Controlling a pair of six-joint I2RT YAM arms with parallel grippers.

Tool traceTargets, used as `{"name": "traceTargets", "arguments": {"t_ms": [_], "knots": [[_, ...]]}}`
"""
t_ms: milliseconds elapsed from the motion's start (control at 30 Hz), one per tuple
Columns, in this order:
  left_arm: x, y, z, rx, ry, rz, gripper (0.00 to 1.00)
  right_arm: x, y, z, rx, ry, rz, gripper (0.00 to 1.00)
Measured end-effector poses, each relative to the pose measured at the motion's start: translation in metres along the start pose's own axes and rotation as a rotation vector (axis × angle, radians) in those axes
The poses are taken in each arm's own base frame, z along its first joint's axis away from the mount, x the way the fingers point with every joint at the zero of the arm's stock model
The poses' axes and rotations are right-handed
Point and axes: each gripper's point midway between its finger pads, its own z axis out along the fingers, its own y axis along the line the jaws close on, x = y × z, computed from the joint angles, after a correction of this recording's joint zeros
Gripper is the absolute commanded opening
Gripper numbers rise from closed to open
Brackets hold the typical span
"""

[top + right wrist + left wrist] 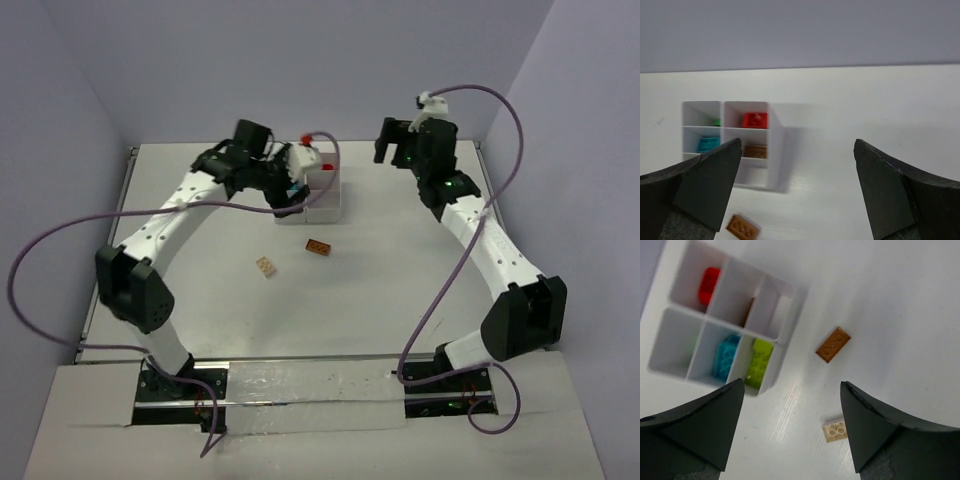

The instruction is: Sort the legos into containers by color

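My left gripper [791,386] and right gripper [798,144] both stand apart, empty. One tray [326,207], six compartments, holds five: red brick [709,284], cyan brick [726,356], lime brick [759,362], green brick [716,122], brown brick [755,151]. Two lie on the table [400,300] near it: loose brown brick [833,344], tan brick [835,430].
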Motion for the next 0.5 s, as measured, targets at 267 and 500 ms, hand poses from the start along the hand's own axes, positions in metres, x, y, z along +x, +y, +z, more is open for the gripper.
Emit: {"name": "traceTargets", "arguments": {"t_ms": [267,500], "knots": [[0.038,-0.065,0.113,0.245,0.34,0.288,0.79,0.084,-0.108,-0.037,0.157,0.242,0.077,1.0],[0.088,-0.082,0.16,0.298,0.547,0.401,0.79,0.099,-0.129,-0.066,0.175,0.282,0.111,1.0]]}}
